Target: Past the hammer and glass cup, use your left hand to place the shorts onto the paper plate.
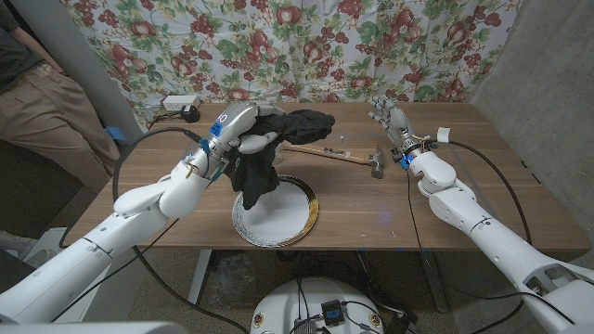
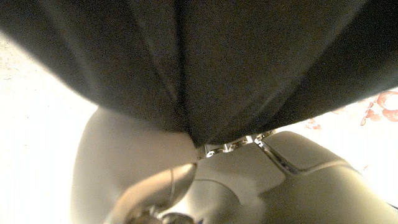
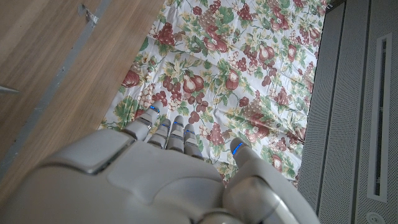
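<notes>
L hand (image 1: pixel 239 130) grips black shorts (image 1: pixel 269 153), lifted; cloth hangs over plate (image 1: pixel 290 221) at its 11 o'clock edge. Hammer (image 1: pixel 343 156) lies at 3 o'clock of shorts. R hand (image 1: pixel 393 122) holds nothing, fingers (image 3: pixel 163 132) near-straight, slightly apart, far table (image 1: pixel 483 176) side.

The shorts (image 1: pixel 264 148) hanging from my left hand (image 1: pixel 243 130) cover the plate's (image 1: pixel 295 218) far rim and part of the hammer's (image 1: pixel 348 156) handle. I cannot make out the cup. In my left wrist view the dark cloth is blurred and hides my fingers. My right hand is open and empty.
</notes>
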Available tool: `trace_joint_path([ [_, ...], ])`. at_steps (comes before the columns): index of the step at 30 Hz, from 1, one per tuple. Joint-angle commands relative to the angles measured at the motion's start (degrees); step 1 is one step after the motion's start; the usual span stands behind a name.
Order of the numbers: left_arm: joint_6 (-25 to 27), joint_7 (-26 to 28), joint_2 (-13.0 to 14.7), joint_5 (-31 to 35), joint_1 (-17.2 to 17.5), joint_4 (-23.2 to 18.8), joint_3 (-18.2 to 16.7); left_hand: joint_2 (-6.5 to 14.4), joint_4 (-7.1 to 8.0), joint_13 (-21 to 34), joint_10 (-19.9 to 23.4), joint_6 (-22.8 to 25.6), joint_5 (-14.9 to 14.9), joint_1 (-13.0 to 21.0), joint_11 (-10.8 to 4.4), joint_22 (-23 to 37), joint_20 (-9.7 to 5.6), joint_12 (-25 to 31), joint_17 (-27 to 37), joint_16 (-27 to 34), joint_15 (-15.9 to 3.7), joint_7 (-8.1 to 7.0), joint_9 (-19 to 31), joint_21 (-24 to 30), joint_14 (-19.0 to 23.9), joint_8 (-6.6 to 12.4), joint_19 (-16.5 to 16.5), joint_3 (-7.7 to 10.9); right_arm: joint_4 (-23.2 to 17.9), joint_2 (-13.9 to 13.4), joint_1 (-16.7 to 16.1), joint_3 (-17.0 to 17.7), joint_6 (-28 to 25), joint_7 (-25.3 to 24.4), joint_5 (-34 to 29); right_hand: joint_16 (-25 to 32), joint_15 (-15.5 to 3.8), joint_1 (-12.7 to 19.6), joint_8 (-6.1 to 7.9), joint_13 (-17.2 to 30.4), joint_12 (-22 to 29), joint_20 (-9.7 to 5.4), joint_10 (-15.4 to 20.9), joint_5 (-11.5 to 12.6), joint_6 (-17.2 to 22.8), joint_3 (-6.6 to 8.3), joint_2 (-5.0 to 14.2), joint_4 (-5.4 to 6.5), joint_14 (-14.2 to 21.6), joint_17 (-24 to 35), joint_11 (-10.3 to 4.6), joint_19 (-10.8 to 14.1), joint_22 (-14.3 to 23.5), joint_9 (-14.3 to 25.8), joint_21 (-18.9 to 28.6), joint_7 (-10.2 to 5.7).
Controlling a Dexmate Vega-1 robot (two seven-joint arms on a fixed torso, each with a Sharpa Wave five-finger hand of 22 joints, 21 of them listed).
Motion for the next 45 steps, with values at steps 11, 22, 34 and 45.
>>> trace_joint_path([
  [11, 0.4, -1.6, 0.4, 0.1, 1.8, 0.6, -0.6, 7.4, 0.01, 0.6, 0.9, 1.7, 0.5, 7.3, -0.07, 0.0, -7.16, -0.3, 0.4, -0.4, -10.37, 0.19, 1.1, 0.5, 6.4, 0.0, -0.3, 0.48, 0.1, 0.3, 0.2, -0.4, -0.2, -0.1, -0.5, 0.2, -0.12, 0.2, 0.07, 0.1, 0.1, -2.14, 0.5, -0.1, 0.2, 0.37, 2.26, -0.16, 0.3, 0.1, 0.05, -0.2, 0.2, 0.2, 0.1, 0.05],
  [22, 0.9, -2.3, 1.0, 0.1, 2.3, 0.9, -0.4, 7.3, -0.04, 0.8, 1.1, 1.8, 0.5, 7.4, -0.03, 0.0, -7.19, -0.6, 0.3, -0.6, -10.41, 0.02, 1.2, 0.6, 6.8, -0.1, -0.3, 0.5, 0.3, 0.5, 0.3, -0.6, -0.2, 0.0, -0.5, 0.1, -0.13, 0.2, 0.08, 0.1, 0.1, -2.14, 0.5, -0.1, 0.2, 0.39, 2.26, -0.18, 0.3, 0.0, -0.04, -0.2, 0.2, 0.2, 0.1, 0.05],
  [34, 0.9, -3.4, 1.7, 0.1, 1.7, 1.5, 0.7, 7.3, 0.02, 1.0, 1.3, 2.0, 0.4, 7.3, -0.24, 0.0, -7.2, -1.0, 0.4, -0.9, -10.4, 0.05, 1.4, 0.8, 6.9, -0.17, -0.3, 0.48, 0.6, 0.8, 0.4, -0.7, -0.1, -0.1, -0.5, 0.1, -0.12, 0.2, 0.07, 0.1, 0.1, -2.19, 0.5, -0.1, 0.2, 0.41, 2.25, -0.19, 0.3, 0.0, -0.02, -0.2, 0.2, 0.2, 0.1, 0.02],
  [45, 1.9, -4.7, 2.4, 0.2, 1.7, 1.2, 1.5, 7.2, 0.02, 1.3, 1.5, 2.2, 0.4, 7.3, -0.29, 0.0, -7.18, -1.3, 0.4, -1.1, -10.44, -0.17, 1.5, 0.8, 7.1, -0.24, -0.4, 0.47, 0.4, 0.7, 0.2, -0.7, 0.1, -0.2, -0.6, 0.2, -0.11, 0.1, 0.08, 0.1, 0.1, -2.23, 0.5, -0.1, 0.2, 0.41, 2.24, -0.18, 0.4, 0.0, -0.01, -0.2, 0.2, 0.2, 0.1, 0.08],
])
